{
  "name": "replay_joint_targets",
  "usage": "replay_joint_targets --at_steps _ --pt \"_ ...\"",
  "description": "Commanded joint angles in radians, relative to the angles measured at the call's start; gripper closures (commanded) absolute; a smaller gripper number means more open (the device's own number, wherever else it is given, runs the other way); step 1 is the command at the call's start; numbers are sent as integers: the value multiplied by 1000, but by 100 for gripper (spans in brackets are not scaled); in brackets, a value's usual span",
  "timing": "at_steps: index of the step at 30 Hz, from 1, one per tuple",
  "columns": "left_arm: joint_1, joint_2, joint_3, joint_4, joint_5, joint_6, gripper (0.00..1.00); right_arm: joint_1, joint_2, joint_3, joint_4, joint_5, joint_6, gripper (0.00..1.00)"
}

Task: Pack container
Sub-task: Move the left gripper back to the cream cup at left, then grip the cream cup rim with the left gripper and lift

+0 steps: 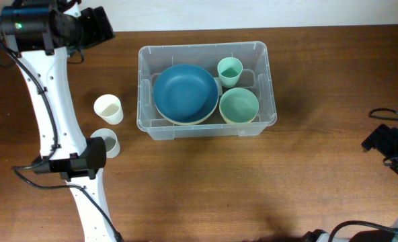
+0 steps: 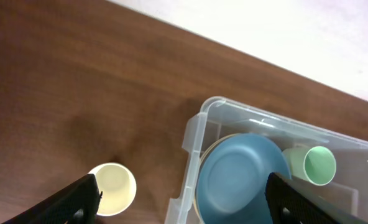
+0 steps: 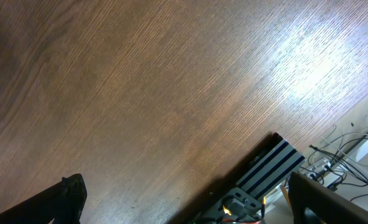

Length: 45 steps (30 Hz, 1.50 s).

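I see my left gripper (image 2: 183, 186) with its fingers (image 2: 78, 200) spread wide, nothing between them and touching nothing. It hangs above the wooden table (image 1: 306, 188) at the far left corner, well apart from the container (image 1: 263, 64). The container sits upright at the middle of the table toward the far edge. Inside it are a blue bowl (image 1: 185, 91) resting on a paler dish, a small green cup (image 1: 230, 70) and a green bowl (image 1: 239, 105) beside them. Left of the container on the bare table stands a cream cup (image 1: 108, 107). Nearer me is a second pale cup (image 1: 107, 144), partly hidden by the left arm. My right gripper (image 3: 187, 186) is likewise fully spread and empty, over bare wood at the right edge, far from the container.
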Motion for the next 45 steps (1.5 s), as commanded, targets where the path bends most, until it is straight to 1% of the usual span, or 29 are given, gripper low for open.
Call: replay_joint_targets --at_steps 1,4,5,6,7,9,11,21,28,36,45 --pt "6 6 -65 -3 49 45 13 -6 3 -4 0 -3 -3 1" --pt "8 5 -141 -3 37 45 13 -6 3 -4 0 -3 -3 1" --pt "10 5 -170 -3 8 45 13 -6 3 -4 0 -3 -3 1" --pt "13 5 -197 -3 -25 44 5 -6 3 -4 0 -3 -3 1" --pt "18 5 -229 -3 -50 33 1 -6 3 -4 0 -3 -3 1" --pt "34 3 -290 -3 -37 2 1 -6 3 -4 0 -3 -3 1" --pt "54 -1 -348 -3 -17 -2 1 -6 3 -4 0 -3 -3 1" --pt "161 -3 -530 -4 -34 -1 1 -6 3 -4 0 -3 -3 1" --pt "165 -3 -683 -3 -69 -1 1 -6 3 -4 0 -3 -3 1" --pt "166 -3 -808 32 -93 -1 1 -6 3 -4 0 -3 -3 1" --pt "166 -3 -958 168 -109 -1 1 -6 3 -4 0 -3 -3 1"
